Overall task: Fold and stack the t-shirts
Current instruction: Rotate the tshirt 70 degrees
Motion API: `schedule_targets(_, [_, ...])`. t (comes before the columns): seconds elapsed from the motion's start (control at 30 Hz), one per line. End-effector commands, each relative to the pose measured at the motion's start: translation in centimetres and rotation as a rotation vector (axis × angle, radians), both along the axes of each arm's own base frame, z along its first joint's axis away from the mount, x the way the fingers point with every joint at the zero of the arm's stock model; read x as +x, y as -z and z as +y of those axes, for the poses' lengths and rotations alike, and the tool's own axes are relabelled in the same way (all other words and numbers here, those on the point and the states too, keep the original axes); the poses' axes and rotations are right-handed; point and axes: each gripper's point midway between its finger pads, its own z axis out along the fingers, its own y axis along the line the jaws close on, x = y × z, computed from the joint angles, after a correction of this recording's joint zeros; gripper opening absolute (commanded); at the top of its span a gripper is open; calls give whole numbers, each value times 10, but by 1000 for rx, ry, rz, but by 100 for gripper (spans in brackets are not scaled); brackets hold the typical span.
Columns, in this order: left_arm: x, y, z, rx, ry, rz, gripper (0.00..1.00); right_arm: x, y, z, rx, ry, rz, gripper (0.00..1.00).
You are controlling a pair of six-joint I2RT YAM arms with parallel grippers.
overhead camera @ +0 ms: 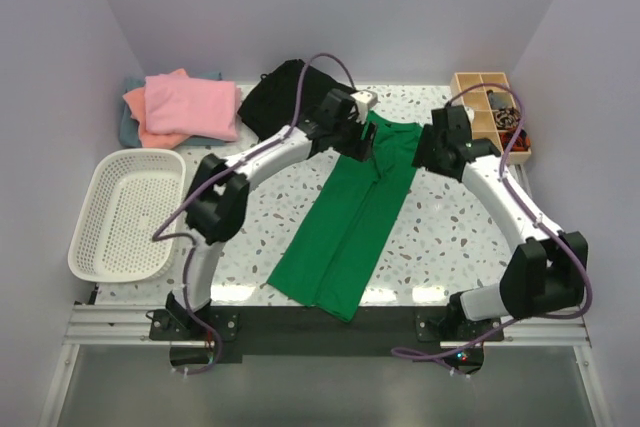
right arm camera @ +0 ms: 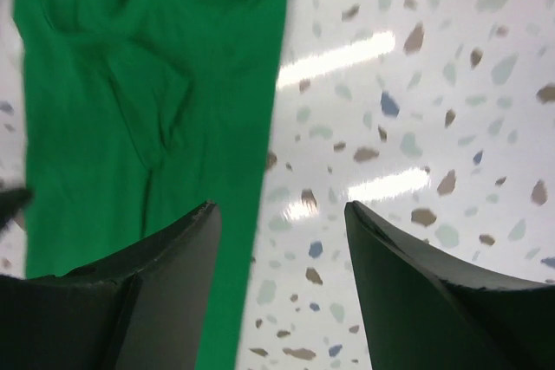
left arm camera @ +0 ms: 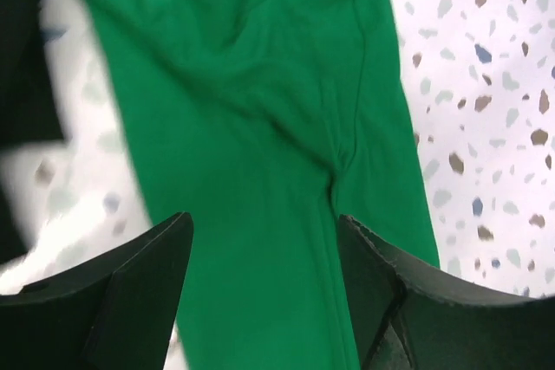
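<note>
Left gripper (left arm camera: 264,223): black fingers (left arm camera: 139,292) stand wide apart, nothing between them.
Right gripper (right arm camera: 282,210): black fingers (right arm camera: 416,283) likewise spread, gripping nothing.
Bright green cloth t-shirt (overhead camera: 345,227): folded into a long narrow strip and lying flat and slantwise on the white speckled terrazzo table (overhead camera: 450,237). Both grippers are at its far end.
Shirt relative to left fingers: the cloth lies beneath and ahead of them, filling the whole gap. A soft crease runs up from between the tips.
Shirt relative to right fingers: one finger is over the green cloth, the other over bare table. The shirt's straight edge passes through the gap.
Contact with the cloth: none, both grippers are above it.
Pink folded t-shirt (overhead camera: 190,105): tops a pile with a salmon-orange t-shirt (overhead camera: 133,99) and a grey-teal t-shirt (overhead camera: 125,129), well apart from the left fingers on their outer side.
Black crumpled cloth (overhead camera: 280,97): near the left fingers, outer side.
White plastic mesh basket (overhead camera: 125,212): well apart from both grippers.
</note>
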Motion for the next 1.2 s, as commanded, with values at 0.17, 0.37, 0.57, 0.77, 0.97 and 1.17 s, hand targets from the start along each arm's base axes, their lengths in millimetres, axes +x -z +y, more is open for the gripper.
schedule_targets(0.17, [53,8,-83,-258,260,-37,72,-87,41,56,200,-207,90,63])
schedule_targets(0.37, [68,16,-98,-289,312,-99,72,-119,68,115,326,-372,142,62])
schedule_targets(0.57, [79,23,-97,-332,308,-112,73,-134,85,163,418,-504,178,62])
schedule_targets(0.77, [83,35,-99,-356,315,-89,73,-153,117,208,475,-640,278,62])
schedule_targets(0.97, [80,52,-102,-359,333,-55,74,-158,161,189,366,-472,385,61])
schedule_targets(1.17, [84,75,-105,-354,313,-14,75,-155,177,126,112,-194,405,62])
